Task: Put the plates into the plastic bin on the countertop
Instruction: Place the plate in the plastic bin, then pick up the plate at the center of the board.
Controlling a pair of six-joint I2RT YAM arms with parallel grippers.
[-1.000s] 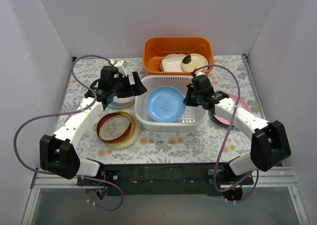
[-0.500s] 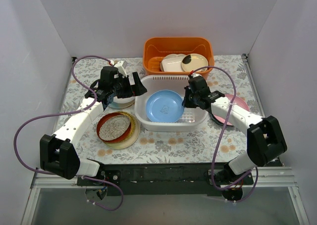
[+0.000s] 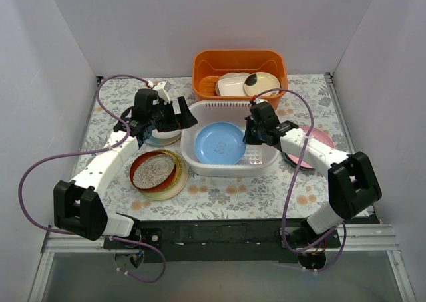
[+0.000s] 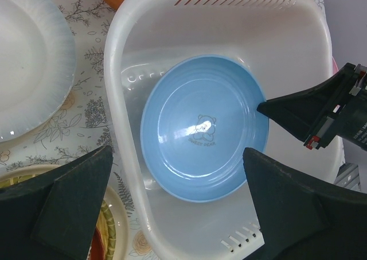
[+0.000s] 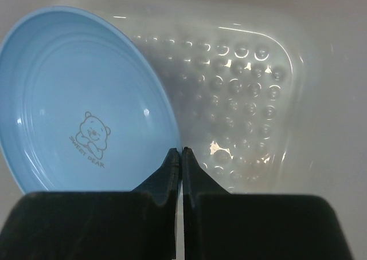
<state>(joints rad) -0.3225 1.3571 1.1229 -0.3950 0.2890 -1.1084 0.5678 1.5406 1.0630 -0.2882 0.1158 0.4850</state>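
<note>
The blue plate (image 3: 218, 142) with a bear print lies tilted in the white plastic bin (image 3: 229, 171), leaning toward its left wall. My right gripper (image 3: 248, 138) is shut on the plate's right rim; the right wrist view shows its jaws (image 5: 182, 152) pinched on the plate's (image 5: 86, 99) edge over the bin's dimpled floor (image 5: 252, 88). My left gripper (image 3: 184, 118) is open and empty above the bin's left rim (image 4: 114, 71); in its view the plate (image 4: 200, 128) shows between its fingers (image 4: 74, 197).
A cream-and-light-blue plate (image 3: 162, 138) sits under the left arm. A red-rimmed plate (image 3: 153, 170) lies on a yellow woven-look plate (image 3: 172, 185) at front left. A pink plate (image 3: 318, 141) lies right of the bin. The orange basket (image 3: 206, 69) behind holds a dark-blotched cream plate (image 3: 261, 83).
My right gripper has moved down a little with the blue plate, keeping it in much the same place in the bin. The left arm has hardly moved.
</note>
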